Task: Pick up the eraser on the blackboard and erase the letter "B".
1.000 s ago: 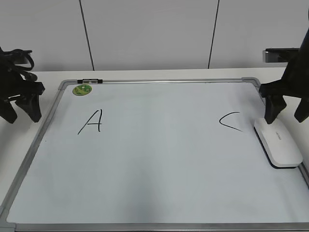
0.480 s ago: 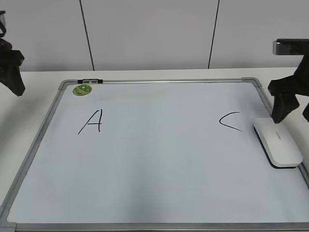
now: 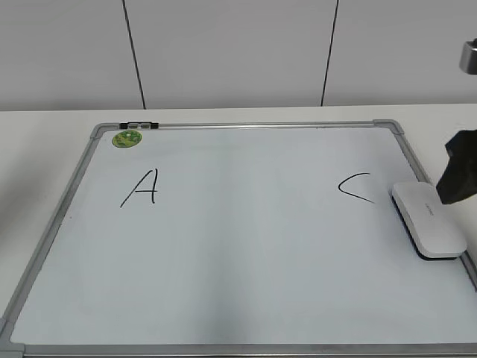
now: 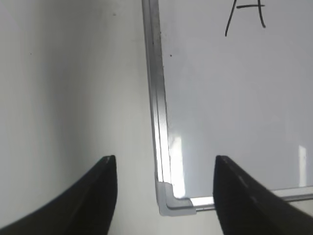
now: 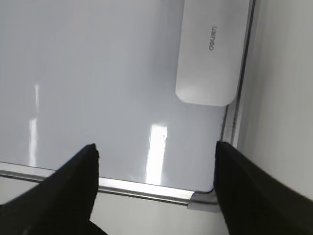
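The blackboard [image 3: 246,253] is a glossy white board in a silver frame. The white eraser [image 3: 430,221] lies on it by the right rim, just right of a black "C" [image 3: 355,188]. A black "A" [image 3: 141,188] is at the left. No letter "B" shows; the surface between "A" and "C" is bare. My right gripper [image 5: 156,146] is open and empty above the board's near right corner, with the eraser [image 5: 211,54] ahead of it; only a dark part of it shows in the exterior view [image 3: 456,173]. My left gripper [image 4: 165,159] is open and empty above the near left corner [image 4: 168,200].
A small round green magnet [image 3: 127,139] sits at the board's far left corner, and a black marker [image 3: 139,124] lies on the far rim. The board rests on a white table [image 3: 30,171] in front of a white panelled wall.
Both arms have drawn outward. The left arm has left the exterior view. The right gripper has moved right, away from the eraser. The eraser has not moved.
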`<state>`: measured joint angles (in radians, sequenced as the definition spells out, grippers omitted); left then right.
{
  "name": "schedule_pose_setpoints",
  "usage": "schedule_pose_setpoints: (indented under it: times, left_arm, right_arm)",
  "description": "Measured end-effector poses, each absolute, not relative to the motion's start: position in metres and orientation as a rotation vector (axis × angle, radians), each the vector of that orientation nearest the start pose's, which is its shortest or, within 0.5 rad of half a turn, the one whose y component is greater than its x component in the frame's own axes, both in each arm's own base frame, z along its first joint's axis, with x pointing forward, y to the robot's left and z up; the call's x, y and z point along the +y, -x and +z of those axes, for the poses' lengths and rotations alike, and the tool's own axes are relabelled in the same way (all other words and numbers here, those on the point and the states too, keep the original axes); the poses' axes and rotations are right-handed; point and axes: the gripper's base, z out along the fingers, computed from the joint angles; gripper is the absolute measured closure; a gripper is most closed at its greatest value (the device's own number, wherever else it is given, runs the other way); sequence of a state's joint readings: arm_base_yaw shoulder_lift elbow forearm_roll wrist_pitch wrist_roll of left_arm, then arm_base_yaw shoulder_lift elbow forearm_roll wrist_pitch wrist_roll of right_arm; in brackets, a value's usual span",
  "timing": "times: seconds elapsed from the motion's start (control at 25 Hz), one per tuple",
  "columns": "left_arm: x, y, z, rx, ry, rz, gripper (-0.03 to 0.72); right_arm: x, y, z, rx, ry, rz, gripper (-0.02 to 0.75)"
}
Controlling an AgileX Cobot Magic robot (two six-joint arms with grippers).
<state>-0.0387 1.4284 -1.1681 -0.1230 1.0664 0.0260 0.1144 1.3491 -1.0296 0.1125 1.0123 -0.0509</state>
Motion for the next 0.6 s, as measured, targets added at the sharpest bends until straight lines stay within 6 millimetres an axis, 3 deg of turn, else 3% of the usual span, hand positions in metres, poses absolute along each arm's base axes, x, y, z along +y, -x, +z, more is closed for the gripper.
schedule_pose_setpoints:
  times: [0.36,0.6]
  left_arm:
    - [-0.015,-0.186,0.317,2.636,-0.045,-0.133,0.249]
    - [-0.012,-0.129,0.308,2.547,-0.050,-0.127,0.251]
  right_arm:
    - [0.032,-0.199,0.292,2.739,0.160,0.172,0.197]
    - [0.028,-0.161,0.293,2.692,0.163,0.174,0.197]
